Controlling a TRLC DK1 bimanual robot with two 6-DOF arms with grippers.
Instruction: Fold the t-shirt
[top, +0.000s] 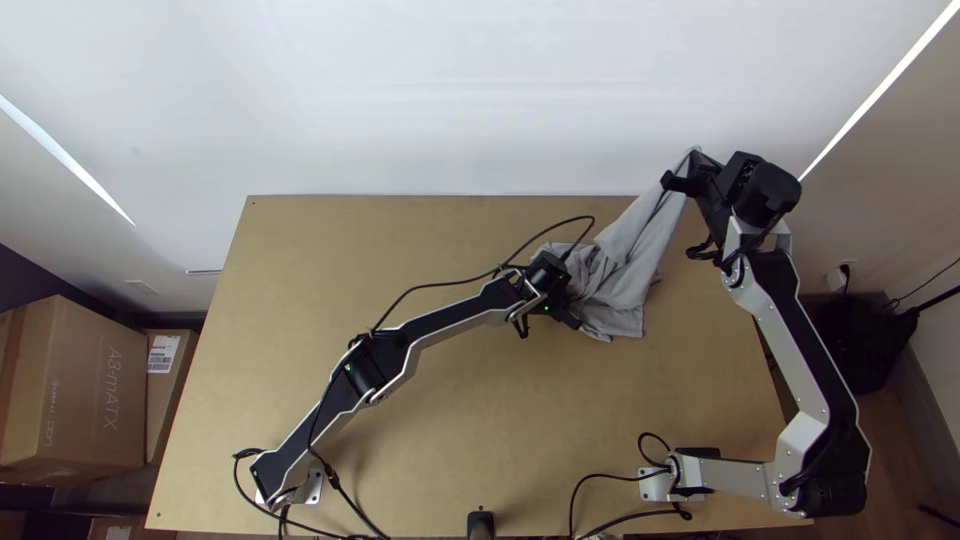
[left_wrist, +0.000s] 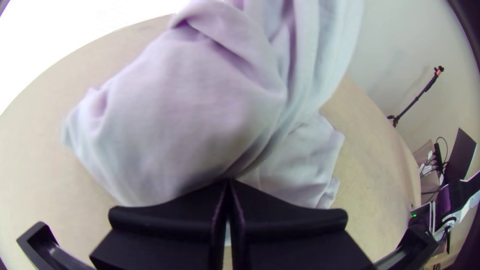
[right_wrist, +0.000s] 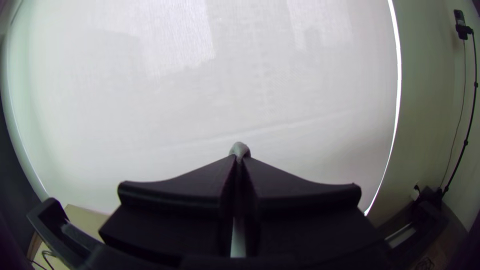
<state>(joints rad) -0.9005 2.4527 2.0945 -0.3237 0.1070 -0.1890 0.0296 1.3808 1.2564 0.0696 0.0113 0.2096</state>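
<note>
T-shirt (top: 628, 248) hangs from right jaws, bunched at left.

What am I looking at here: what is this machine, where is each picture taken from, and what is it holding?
You see two silver-and-black jointed robot arms at a light wooden table. The top view looks steeply down on it; each wrist view comes from a camera on that arm, looking past its own flat black fingers. A light grey cloth t-shirt lies partly bunched on the table, one end drawn up. The right gripper holds that raised end in closed fingers. The left gripper, also closed, seems to pinch the bunched part.
</note>
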